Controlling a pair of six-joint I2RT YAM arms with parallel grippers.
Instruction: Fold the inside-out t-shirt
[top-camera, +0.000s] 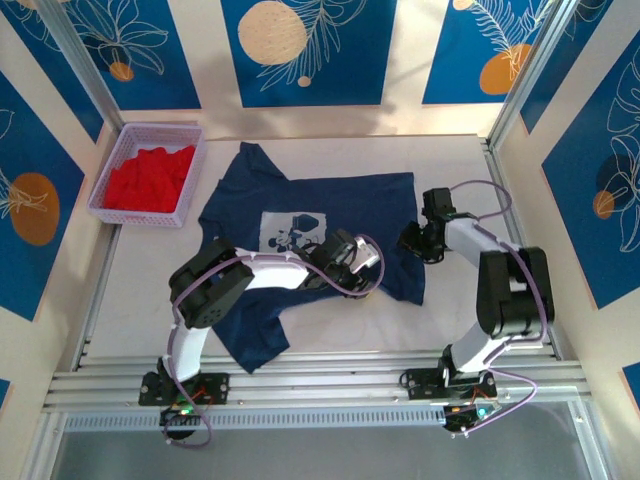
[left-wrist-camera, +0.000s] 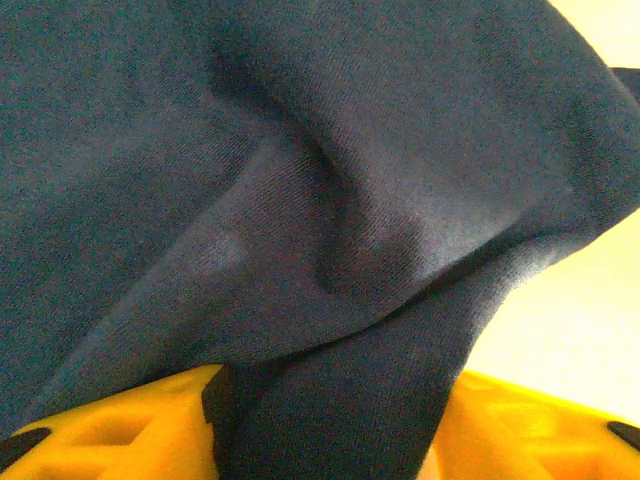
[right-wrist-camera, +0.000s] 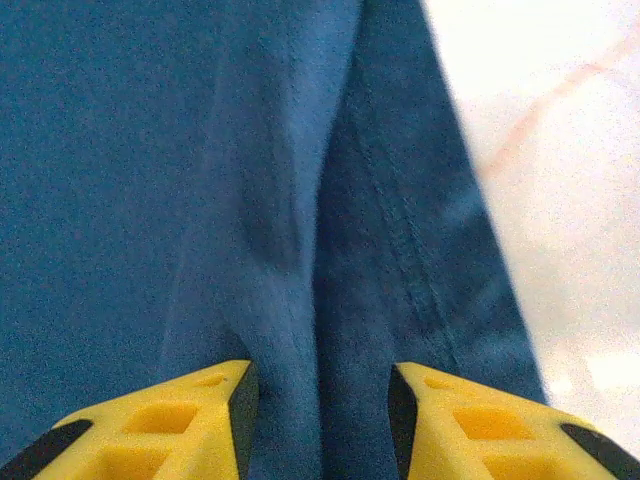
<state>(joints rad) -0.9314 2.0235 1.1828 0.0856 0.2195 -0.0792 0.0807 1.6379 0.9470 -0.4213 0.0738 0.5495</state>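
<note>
One rumpled navy t-shirt (top-camera: 300, 195) — left claw (left-wrist-camera: 330, 420) clamps soft fold; right claw (right-wrist-camera: 322, 400) apart.

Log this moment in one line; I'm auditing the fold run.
left tool: clamps t-shirt fold | right tool: open over stitched edge | fold: not done

You are looking into a robotics lab test cell: silver aluminium extrusion rails (top-camera: 300, 385) are framing a white flat counter (top-camera: 340, 325), and cream wall panels printed with blue leaf-pattern rectangles (top-camera: 300, 50) are enclosing it on three sides.
</note>
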